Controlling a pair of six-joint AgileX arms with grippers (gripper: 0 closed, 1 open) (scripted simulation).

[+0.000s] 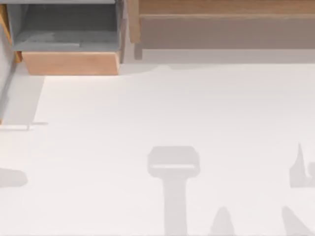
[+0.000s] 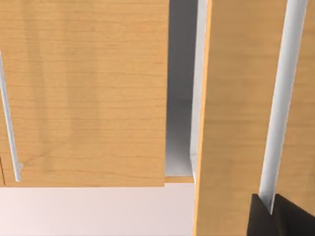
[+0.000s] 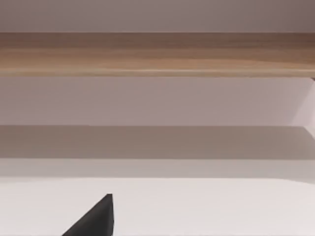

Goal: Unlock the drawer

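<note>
No writing or label anywhere that I can read. The drawer (image 1: 69,44) sits at the top left, open, grey inside, its tan base board facing the open white surface. Beside it on the right runs the wider wooden unit (image 1: 221,24). My left gripper (image 2: 273,216) is up against wood panels, dark fingers at a pale vertical rail (image 2: 280,108), and I cannot tell whether they are clamped. My right gripper (image 3: 96,219) shows one dark fingertip; its state I cannot tell
</note>
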